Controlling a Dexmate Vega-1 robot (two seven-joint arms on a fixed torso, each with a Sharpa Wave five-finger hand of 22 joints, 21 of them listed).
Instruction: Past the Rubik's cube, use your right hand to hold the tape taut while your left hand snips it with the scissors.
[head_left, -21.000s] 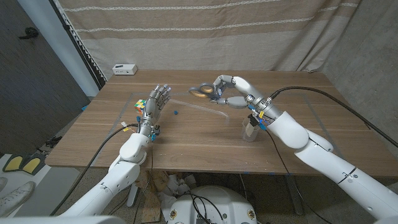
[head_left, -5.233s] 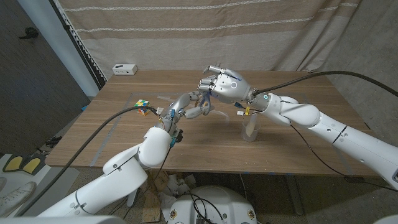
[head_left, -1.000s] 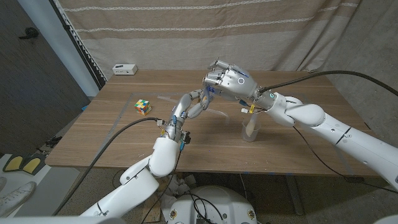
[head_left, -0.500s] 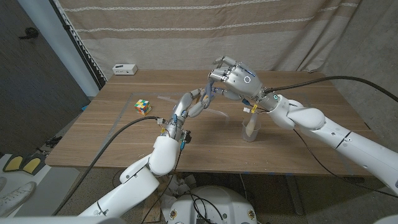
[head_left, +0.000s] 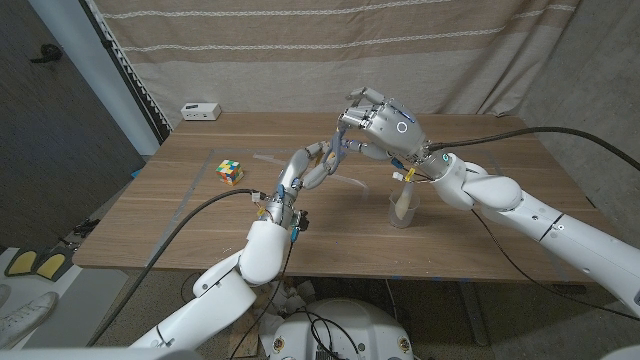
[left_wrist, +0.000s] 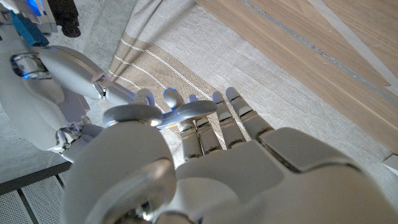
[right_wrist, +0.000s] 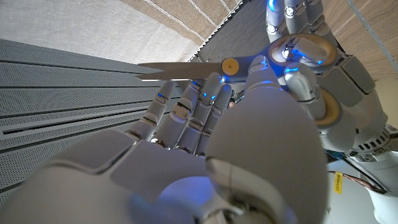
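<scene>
above the table (head_left: 200, 215), stiff, light scissors (right_wrist: 205, 64) are gripped through their loops by the left hand (head_left: 318, 165); whether the right hand (head_left: 380, 128) holds the thin, limp tape cannot be told.

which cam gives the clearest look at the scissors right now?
Right wrist view. The scissors show whole there: closed blades, gold pivot, and loop handles with the left hand fingers through them. In the left wrist view only a pale handle loop shows above the knuckles. In the head view their handles show between the two hands.
</scene>
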